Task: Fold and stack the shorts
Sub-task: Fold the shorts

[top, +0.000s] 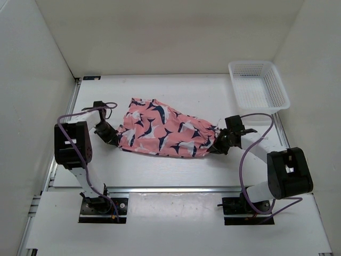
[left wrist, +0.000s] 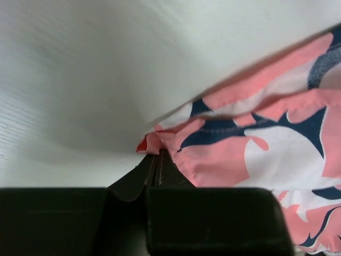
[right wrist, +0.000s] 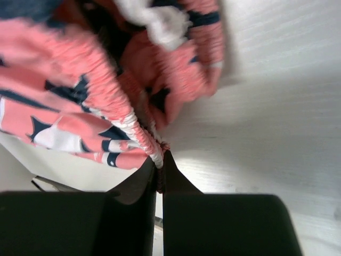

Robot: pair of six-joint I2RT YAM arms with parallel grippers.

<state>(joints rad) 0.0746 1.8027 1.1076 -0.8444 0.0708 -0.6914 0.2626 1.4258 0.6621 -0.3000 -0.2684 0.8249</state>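
The coral-pink shorts [top: 162,130] with navy-and-white shapes lie stretched between my two grippers in the middle of the table. My left gripper [top: 114,140] is shut on the shorts' left corner; the left wrist view shows the hem [left wrist: 160,141] pinched at the fingertips [left wrist: 155,160]. My right gripper [top: 217,146] is shut on the elastic waistband at the right end; the right wrist view shows the gathered band [right wrist: 144,138] clamped between the fingertips [right wrist: 160,162].
A white plastic mesh basket [top: 258,85] stands at the back right of the table. White walls enclose the table at the left, back and right. A metal rail runs along the near edge by the arm bases.
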